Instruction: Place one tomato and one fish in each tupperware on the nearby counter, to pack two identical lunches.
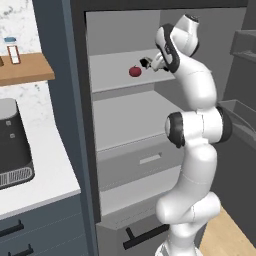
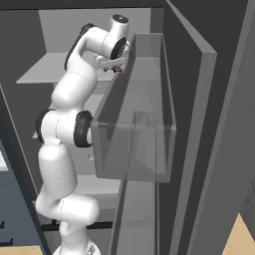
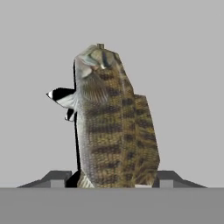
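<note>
Arm reaches high into the fridge, its hand (image 1: 148,63) clamped on a fish (image 3: 113,127) beside a tomato (image 1: 135,71).

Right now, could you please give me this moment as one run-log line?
stage: fish pickup | jaws: closed on the mottled brown-green fish | location: open fridge, upper grey shelf | nearby: small glossy red tomato resting on that shelf

Grey fridge shelf (image 1: 112,75) — one red tomato (image 1: 135,71) on it
</note>
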